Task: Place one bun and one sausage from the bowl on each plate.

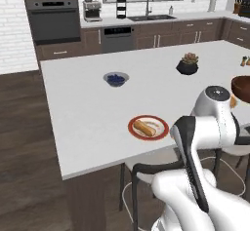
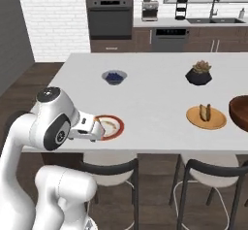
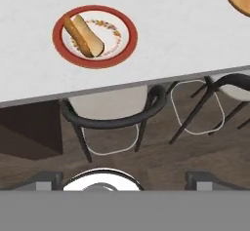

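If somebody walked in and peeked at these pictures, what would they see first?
Probably the big white robot arm bending up in front of the white counter. Next, the white plate with a red rim near the counter's front edge, with a split bun lying on it. Farther right sit the orange wooden plate, also carrying food, and the dark wooden bowl.

Two round flat plates sit on the white counter (image 2: 160, 98): one white with a red rim (image 2: 119, 127), one tan-orange wood (image 2: 219, 122). There are two bowls, one dark reddish-brown wooden (image 2: 240, 111), one small grey holding blueberries (image 2: 114, 76). One black faceted plant pot (image 2: 198, 75).
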